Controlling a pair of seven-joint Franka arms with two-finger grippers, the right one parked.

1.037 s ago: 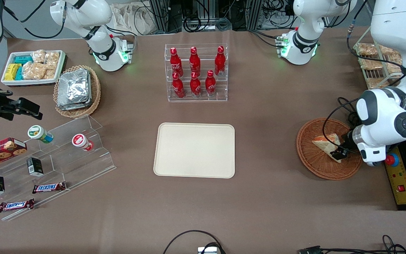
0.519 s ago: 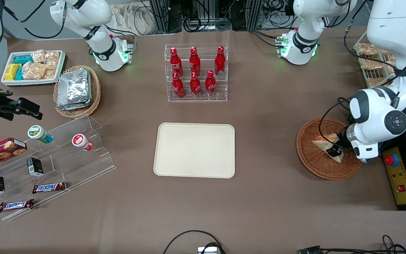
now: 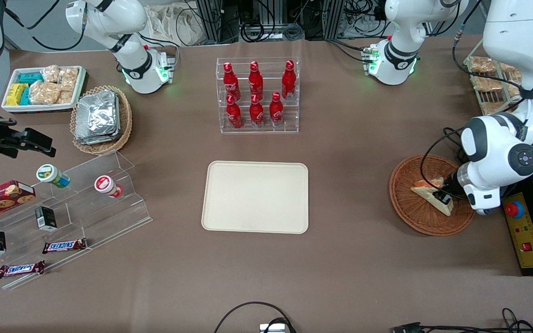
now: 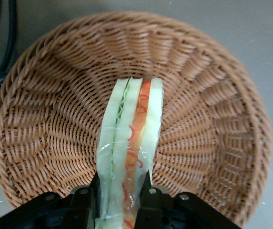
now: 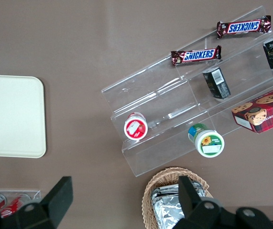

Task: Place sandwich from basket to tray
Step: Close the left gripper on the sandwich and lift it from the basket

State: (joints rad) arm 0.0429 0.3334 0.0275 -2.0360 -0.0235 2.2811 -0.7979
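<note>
While the left arm reaches down at the working arm's end of the table, its gripper (image 3: 443,199) sits low inside the basket (image 3: 410,212), pinching the sandwich (image 3: 426,190) between its two fingers (image 4: 86,202). Seen from the wrist, the black fingers press against both bread faces of the sandwich (image 4: 129,152), whose cut edge shows pale bread with green and orange-red filling, and the wedge stands on edge, running from the gripper (image 4: 117,202) toward the middle of the basket (image 4: 212,95). Woven wicker surrounds the gripper on all sides, and from the front the sandwich looks low in the basket, though whether it touches the weave cannot be told. Well apart from the gripper, toward the table's middle, the tray (image 3: 255,196) lies flat. A rack of red bottles (image 3: 257,95) stands farther from the front camera than the tray.
</note>
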